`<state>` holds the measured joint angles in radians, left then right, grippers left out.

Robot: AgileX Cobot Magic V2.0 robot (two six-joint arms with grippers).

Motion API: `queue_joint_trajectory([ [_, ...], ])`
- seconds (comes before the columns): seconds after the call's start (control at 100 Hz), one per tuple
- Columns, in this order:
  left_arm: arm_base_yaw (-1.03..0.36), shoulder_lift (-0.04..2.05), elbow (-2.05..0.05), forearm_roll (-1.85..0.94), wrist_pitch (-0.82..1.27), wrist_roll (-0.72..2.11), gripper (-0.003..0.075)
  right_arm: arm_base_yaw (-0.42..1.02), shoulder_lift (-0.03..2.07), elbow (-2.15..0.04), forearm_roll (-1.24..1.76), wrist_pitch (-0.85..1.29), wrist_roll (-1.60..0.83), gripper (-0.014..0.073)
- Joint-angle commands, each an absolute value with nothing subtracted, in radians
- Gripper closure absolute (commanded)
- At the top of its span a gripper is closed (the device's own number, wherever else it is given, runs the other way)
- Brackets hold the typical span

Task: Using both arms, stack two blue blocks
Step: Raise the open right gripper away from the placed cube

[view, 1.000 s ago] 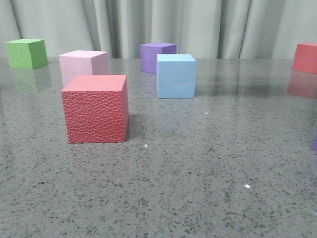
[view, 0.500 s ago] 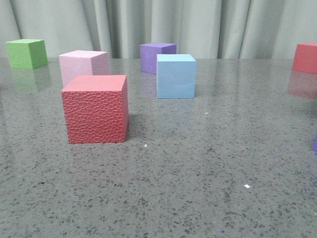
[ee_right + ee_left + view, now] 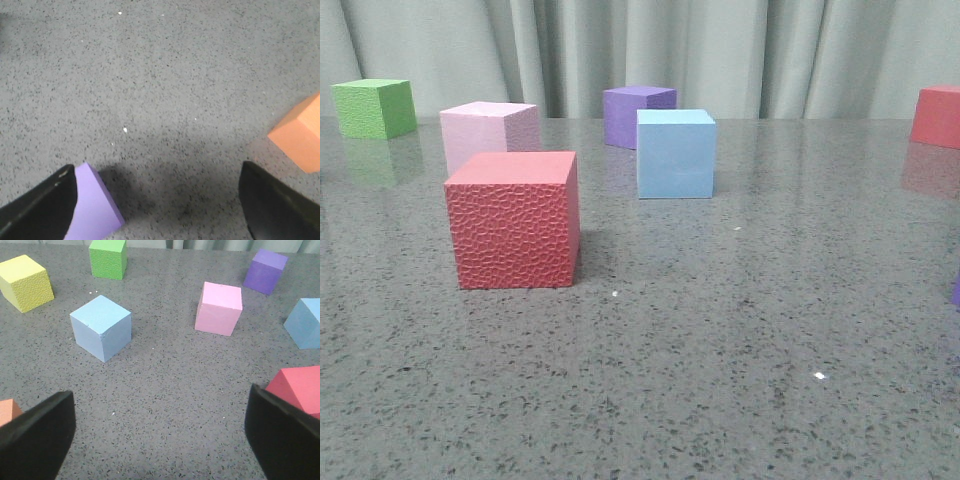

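One blue block (image 3: pixel 675 153) stands on the grey table in the front view, right of the pink cube. In the left wrist view it shows at the frame's edge (image 3: pixel 305 323), and a second blue block (image 3: pixel 101 327) sits apart from it, ahead of my left gripper (image 3: pixel 160 440). That gripper is open, its black fingers (image 3: pixel 37 435) wide apart over bare table, well short of both blocks. My right gripper (image 3: pixel 157 210) is open too and holds nothing. No blue block shows in the right wrist view. Neither gripper shows in the front view.
A textured red cube (image 3: pixel 513 220) stands nearest the front, with pink (image 3: pixel 488 135), purple (image 3: pixel 638 115), green (image 3: pixel 374 108) and another red cube (image 3: pixel 937 116) behind. A yellow cube (image 3: pixel 25 282) lies beyond the left blue block. A lilac cube (image 3: pixel 92 210) sits beside one right finger; an orange cube (image 3: pixel 300 132) is nearby.
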<state>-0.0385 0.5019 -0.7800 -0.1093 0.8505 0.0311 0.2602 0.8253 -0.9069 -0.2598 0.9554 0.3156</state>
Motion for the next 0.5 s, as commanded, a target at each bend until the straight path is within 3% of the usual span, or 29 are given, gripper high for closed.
queue_joint_trajectory([
  [0.0, -0.036, 0.514, -0.814, -0.123, 0.786, 0.02, 0.0065, 0.253, 0.771, -0.911, -0.287, 0.914, 0.301, -0.005],
  [0.49, -0.036, 0.514, -0.814, -0.123, 0.78, 0.02, 0.0069, 0.253, 0.701, -0.877, -0.289, 0.922, 0.301, -0.005],
])
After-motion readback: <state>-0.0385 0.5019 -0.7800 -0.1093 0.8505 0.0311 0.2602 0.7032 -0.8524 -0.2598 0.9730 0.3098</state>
